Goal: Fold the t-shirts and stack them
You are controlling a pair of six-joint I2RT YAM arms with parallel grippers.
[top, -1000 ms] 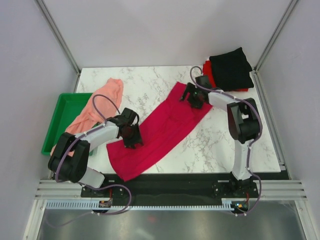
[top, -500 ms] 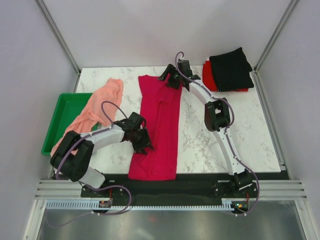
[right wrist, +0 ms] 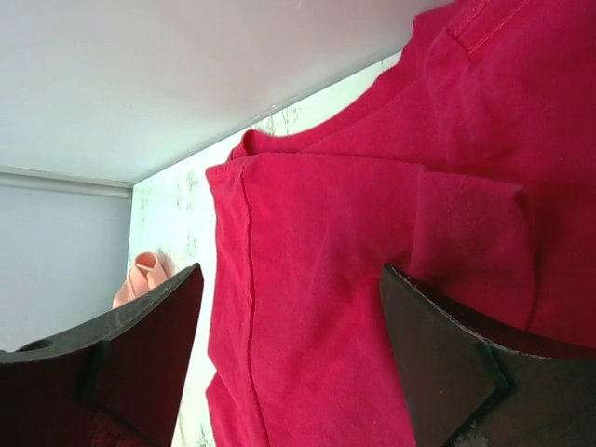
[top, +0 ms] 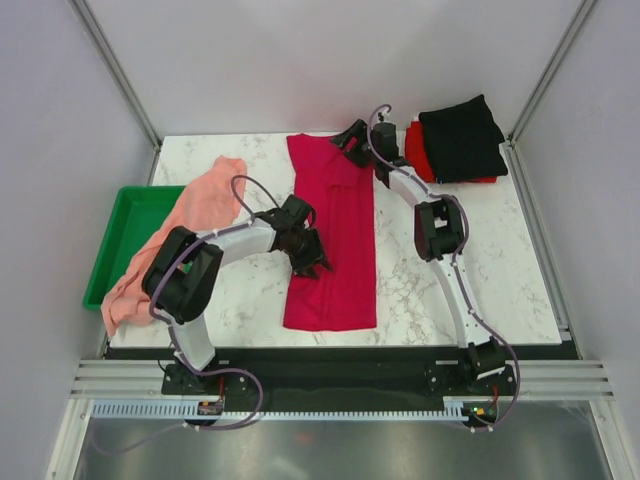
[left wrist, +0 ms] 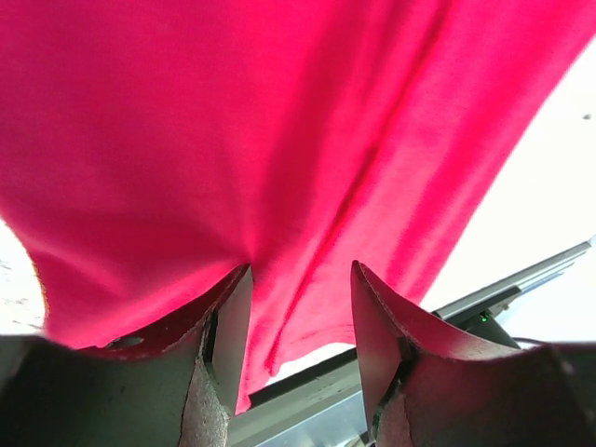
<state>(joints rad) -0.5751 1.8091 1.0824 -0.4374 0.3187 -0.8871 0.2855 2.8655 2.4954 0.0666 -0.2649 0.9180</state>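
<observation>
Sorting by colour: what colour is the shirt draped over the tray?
Salmon-pink shirt, clearest in top view.
</observation>
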